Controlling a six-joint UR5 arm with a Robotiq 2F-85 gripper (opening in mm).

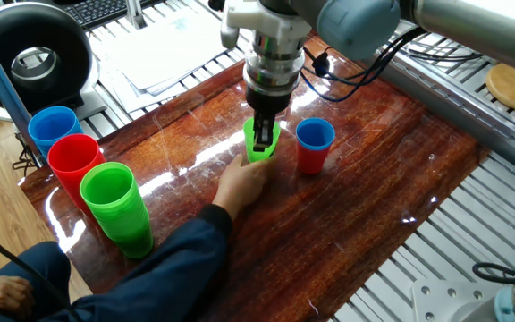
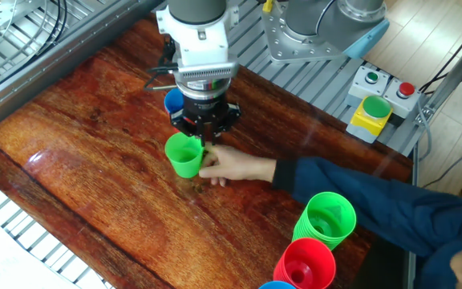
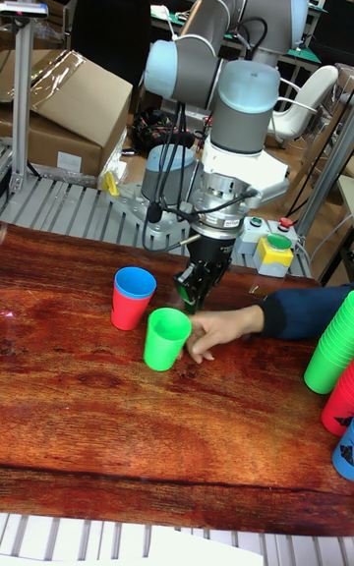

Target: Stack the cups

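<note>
The blue cup sits nested in the red cup on the wooden table. A person's hand holds the light green cup upright on the table, left of that pair. My gripper hangs right over the green cup's rim, with its fingers slightly apart and nothing gripped. In the other fixed view the green cup stands just in front and left of the gripper. In the tall view the gripper is above and right of the green cup, beside the blue cup.
Tall stacks of blue, red and green cups stand at the table's left end. The person's sleeved arm reaches across the near side. A button box sits off the table by the robot base.
</note>
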